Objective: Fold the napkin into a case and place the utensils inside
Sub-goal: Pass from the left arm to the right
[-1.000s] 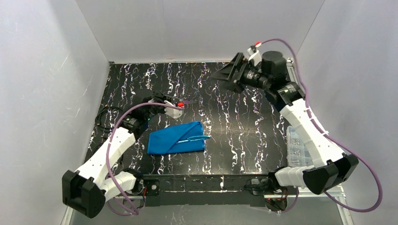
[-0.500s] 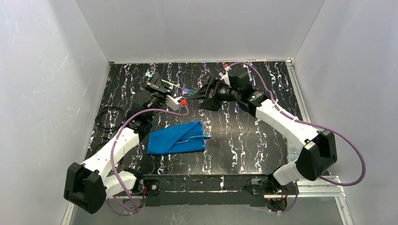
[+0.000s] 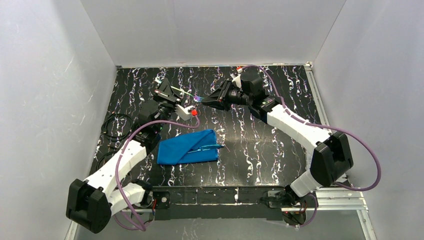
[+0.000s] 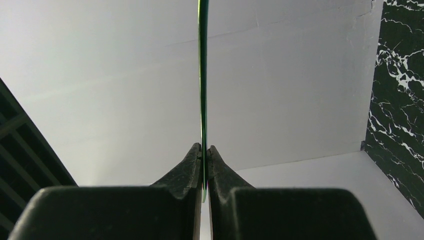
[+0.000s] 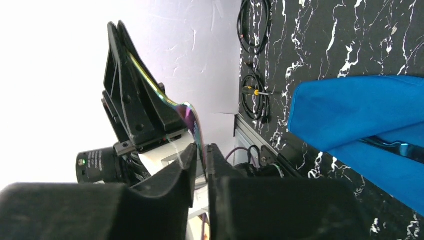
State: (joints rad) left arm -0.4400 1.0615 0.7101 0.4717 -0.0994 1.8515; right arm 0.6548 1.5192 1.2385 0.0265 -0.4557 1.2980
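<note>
Left claw (image 4: 204, 149) clamps utensil (image 4: 202, 75) midair; right claw (image 5: 200, 150) narrow around its other end, grip unclear. Case (image 3: 185, 147) on worktop (image 3: 260, 142).

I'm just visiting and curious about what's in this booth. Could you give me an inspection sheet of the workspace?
Surface: black marbled table.
Job's things: blue case lying flat, one utensil poking out; second utensil held in the air.
Clutter: coiled black cable at the table's left.
Grippers: left gripper shut on second utensil; right gripper closed round its other end.
Cables: purple cables along the arms.
Surroundings: white walls.
</note>
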